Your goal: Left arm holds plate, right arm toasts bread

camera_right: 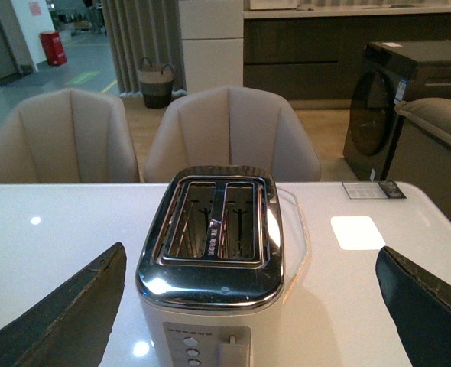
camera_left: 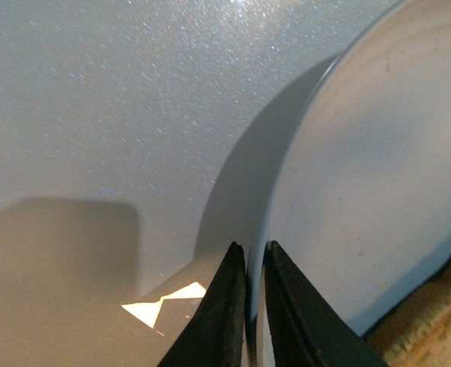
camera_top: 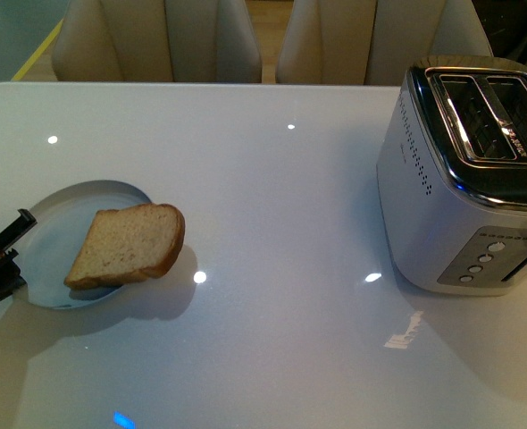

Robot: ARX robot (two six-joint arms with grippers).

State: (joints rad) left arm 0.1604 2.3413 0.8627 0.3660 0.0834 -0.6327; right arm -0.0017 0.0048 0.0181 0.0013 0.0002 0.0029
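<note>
Table (camera_top: 272,197): glossy white top that fills most of the front view, dotted with light reflections. Two beige chairs (camera_top: 156,40) stand behind its far edge.

Toaster (camera_top: 469,179): white body with a chrome top, at the right edge of the front view. There is a column of round buttons on its near face. The right wrist view looks down at a slant into its two slots, where wire racks show.

Plate (camera_top: 58,223): round, pale blue-white and shallow with a low rim, at centre left of the front view. It holds the one slice.

Bread (camera_top: 128,243): light brown speckled crumb with a darker tan crust. It lies on the right part of the plate, and its rounded end sticks out past the rim over the table. In the left wrist view only a crumbly corner shows, at lower right.

Left gripper (camera_left: 254,248): seen close only in the left wrist view, where its two dark fingers (camera_left: 218,321) are pressed nearly together with the plate's rim pinched between them. The front view shows just a black part at the left edge.

Right gripper (camera_right: 248,256): fingers spread wide, one on each side of the toaster in the right wrist view, holding nothing.
</note>
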